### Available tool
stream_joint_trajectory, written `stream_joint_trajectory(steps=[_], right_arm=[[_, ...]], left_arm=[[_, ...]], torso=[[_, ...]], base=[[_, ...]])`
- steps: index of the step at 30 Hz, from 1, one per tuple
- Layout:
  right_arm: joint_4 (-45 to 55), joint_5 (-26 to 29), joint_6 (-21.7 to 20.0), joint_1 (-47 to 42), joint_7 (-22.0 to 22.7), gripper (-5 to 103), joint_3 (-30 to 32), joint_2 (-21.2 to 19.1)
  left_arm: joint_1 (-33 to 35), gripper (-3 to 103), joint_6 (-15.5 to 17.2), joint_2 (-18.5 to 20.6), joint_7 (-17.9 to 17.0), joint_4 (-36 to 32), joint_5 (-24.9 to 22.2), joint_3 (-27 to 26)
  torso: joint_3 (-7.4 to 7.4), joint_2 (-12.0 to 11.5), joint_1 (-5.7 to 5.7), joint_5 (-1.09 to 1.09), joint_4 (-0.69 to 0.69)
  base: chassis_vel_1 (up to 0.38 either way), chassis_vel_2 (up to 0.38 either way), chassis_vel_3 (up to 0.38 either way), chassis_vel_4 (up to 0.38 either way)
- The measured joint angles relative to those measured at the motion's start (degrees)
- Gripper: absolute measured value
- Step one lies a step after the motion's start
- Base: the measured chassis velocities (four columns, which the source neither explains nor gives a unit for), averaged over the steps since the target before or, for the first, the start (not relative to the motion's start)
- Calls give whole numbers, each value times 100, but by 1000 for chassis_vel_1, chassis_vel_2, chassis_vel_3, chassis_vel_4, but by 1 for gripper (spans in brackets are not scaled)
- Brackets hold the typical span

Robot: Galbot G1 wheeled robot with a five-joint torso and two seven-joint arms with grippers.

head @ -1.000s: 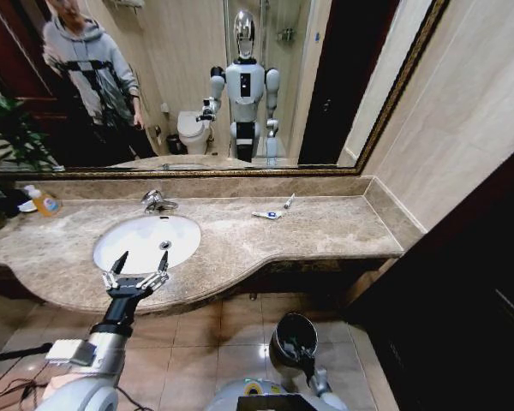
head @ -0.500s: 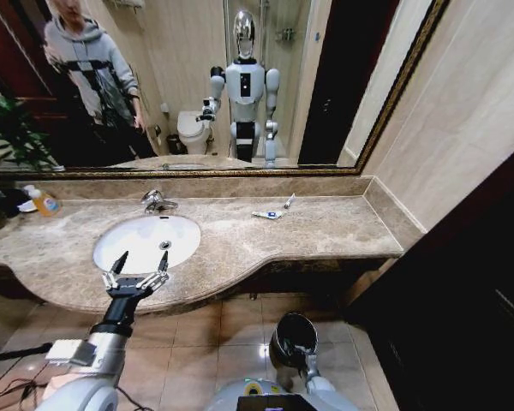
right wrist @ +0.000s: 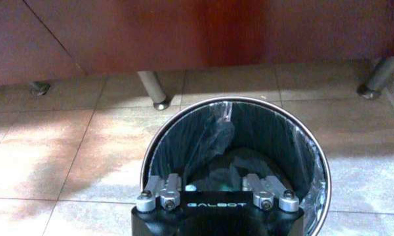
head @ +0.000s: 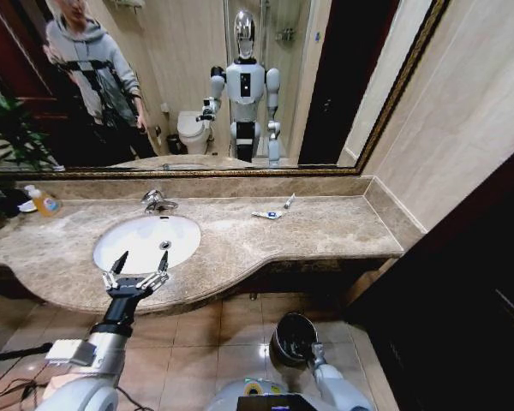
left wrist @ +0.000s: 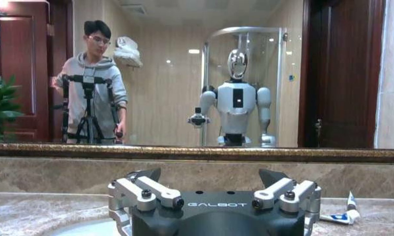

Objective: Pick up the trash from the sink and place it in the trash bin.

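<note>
Left claw (head: 135,272) gaping empty at sink (head: 146,241) rim, tubes (head: 268,214) off right on desk (head: 325,227); right claw (right wrist: 214,192) open over bin (right wrist: 308,162).

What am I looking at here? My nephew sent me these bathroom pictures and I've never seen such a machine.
It is a wheeled robot with two arms, each ending in a gripper. One picture looks down from its head; the other two come from cameras on its wrists. The left gripper hovers open at the front edge of the white oval sink. The right gripper hangs open over the round shiny metal trash bin on the floor, holding nothing. On the beige marble counter lie small white tubes with blue marks and a bottle of orange liquid. The mirror reflects the robot itself.
</note>
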Motion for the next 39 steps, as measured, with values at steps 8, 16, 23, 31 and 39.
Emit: stream_joint_trajectory(steps=[8,16,23,31,39], right_arm=[[115,-6,61,-176,56,76,5,38],[580,647,204,-472,567,99,32,76],[1697,1036,1099,-925,1463,101,12,24],[2980,80,2336,-1600,2028,98,219,-205],[6704,716,1690,-3738,1470,100,860,-116]], left_arm=[[0,100,0,0,0,0,0,0],[0,100,0,0,0,0,0,0],[0,100,0,0,0,0,0,0],[0,100,0,0,0,0,0,0],[0,100,0,0,0,0,0,0]], torso=[[0,0,0,0,0],[0,0,0,0,0],[0,0,0,-1,0],[0,1,0,1,1],[-1,1,-1,1,0]], base=[[0,0,0,0],[0,0,0,0],[0,0,0,0],[0,0,0,0],[0,0,0,0]])
